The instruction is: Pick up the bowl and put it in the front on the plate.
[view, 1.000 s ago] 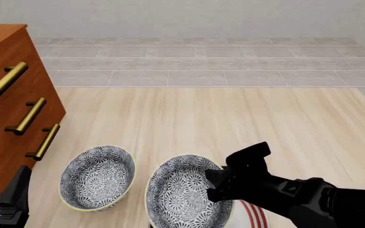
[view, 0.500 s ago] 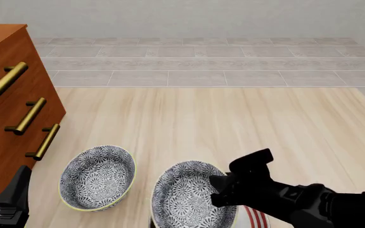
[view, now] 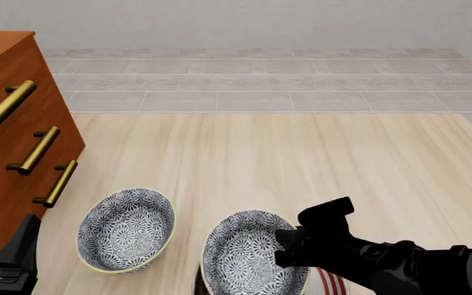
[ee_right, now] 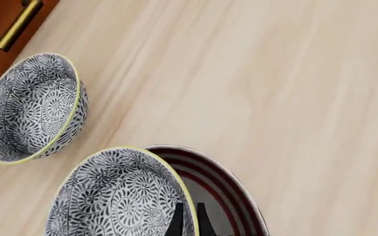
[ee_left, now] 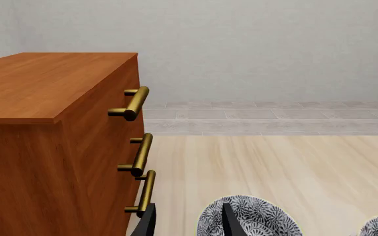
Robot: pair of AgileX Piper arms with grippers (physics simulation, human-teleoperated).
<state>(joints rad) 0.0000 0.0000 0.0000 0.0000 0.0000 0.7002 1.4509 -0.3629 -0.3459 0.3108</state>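
The right arm (view: 400, 264) is matte black, built of blocky angular housings that widen into a rounded cylindrical segment. Its gripper (ee_right: 189, 221) ends in two thin, flat black fingers. The left gripper (ee_left: 189, 223) shows similar dark tapered fingers, with black angular casing behind

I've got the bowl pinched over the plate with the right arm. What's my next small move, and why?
Probably ease the right gripper straight down a little before opening. Its fingers pinch the rim of the bowl, which sits tilted over the red-ringed plate, and its base is hidden, so contact isn't confirmed. Releasing now might let it tip. The other bowl stands apart, out of the way.
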